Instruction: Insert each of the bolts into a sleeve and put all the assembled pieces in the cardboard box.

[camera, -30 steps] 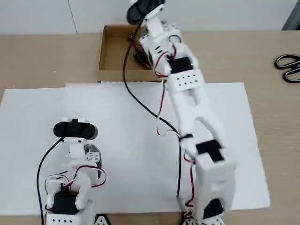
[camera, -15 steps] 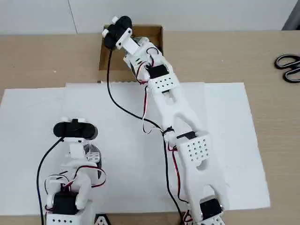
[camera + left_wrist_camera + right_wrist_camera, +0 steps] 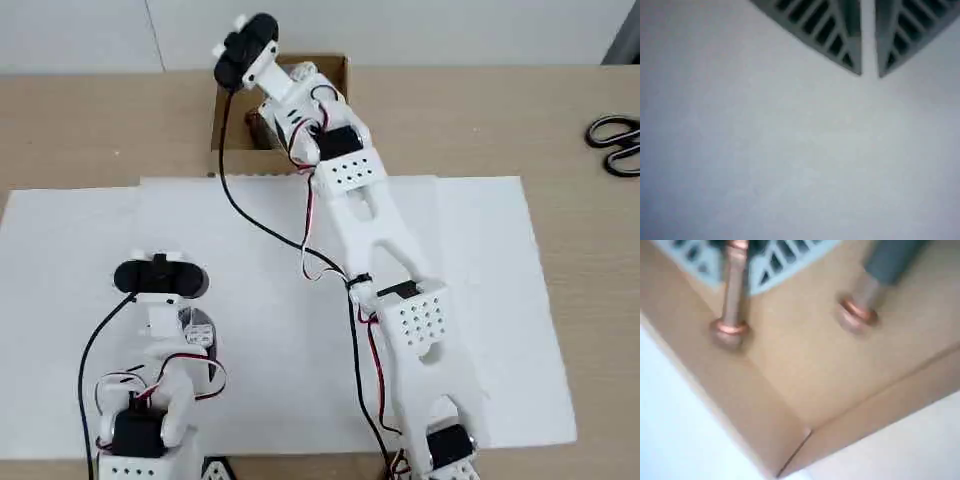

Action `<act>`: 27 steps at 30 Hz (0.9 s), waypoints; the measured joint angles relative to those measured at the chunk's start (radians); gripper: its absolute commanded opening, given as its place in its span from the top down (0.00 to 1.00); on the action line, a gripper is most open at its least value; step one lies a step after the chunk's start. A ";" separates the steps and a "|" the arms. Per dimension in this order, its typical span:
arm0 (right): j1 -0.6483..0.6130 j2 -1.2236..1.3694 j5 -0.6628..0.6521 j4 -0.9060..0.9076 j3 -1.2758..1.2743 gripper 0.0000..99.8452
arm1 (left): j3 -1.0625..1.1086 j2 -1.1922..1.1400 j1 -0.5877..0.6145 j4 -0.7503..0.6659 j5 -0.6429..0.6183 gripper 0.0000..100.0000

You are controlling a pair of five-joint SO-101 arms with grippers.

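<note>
My right gripper (image 3: pixel 737 267) pinches a copper bolt (image 3: pixel 731 310) just over the open brown cardboard box (image 3: pixel 790 370). Several grey sleeves (image 3: pixel 890 257), bolts fitted, already lie inside the box. My left gripper (image 3: pixel 869 70), pressed almost together and empty, hangs over the white paper sheet (image 3: pixel 765 165), well apart from the box. I judge the task nearly finished.

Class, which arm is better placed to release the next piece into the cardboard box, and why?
Right. The right gripper holds a bolt inside the cardboard box, beside a sleeved piece. The left gripper hangs over the white paper, far from the box.
</note>
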State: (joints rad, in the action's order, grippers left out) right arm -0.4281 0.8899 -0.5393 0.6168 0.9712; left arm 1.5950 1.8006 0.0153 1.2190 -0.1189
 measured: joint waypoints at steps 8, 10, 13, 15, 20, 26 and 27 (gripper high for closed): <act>0.005 -0.083 0.000 0.262 0.164 1.00 | 0.000 0.000 0.000 0.000 0.000 0.99; 0.015 -0.123 0.000 0.370 0.221 1.00 | 0.000 0.000 0.000 0.000 0.000 0.99; 0.035 -0.178 0.003 0.560 0.311 1.00 | 0.000 0.000 0.000 0.000 0.000 0.99; 0.048 -0.204 0.032 0.677 0.376 1.00 | 0.000 0.000 0.000 0.000 0.000 0.99; 0.066 -0.235 0.120 0.908 0.520 1.00 | 0.000 0.000 0.000 0.000 0.000 0.99; 0.133 -0.238 0.210 1.054 0.671 1.00 | 0.000 0.000 0.000 0.000 0.000 0.99; 0.152 -0.244 0.215 1.059 0.675 1.00 | 0.000 0.000 0.000 0.000 0.000 0.99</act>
State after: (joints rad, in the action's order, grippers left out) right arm -0.2762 0.6460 -0.3245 1.6755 1.6464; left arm 1.5950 1.8006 0.0153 1.2190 -0.1189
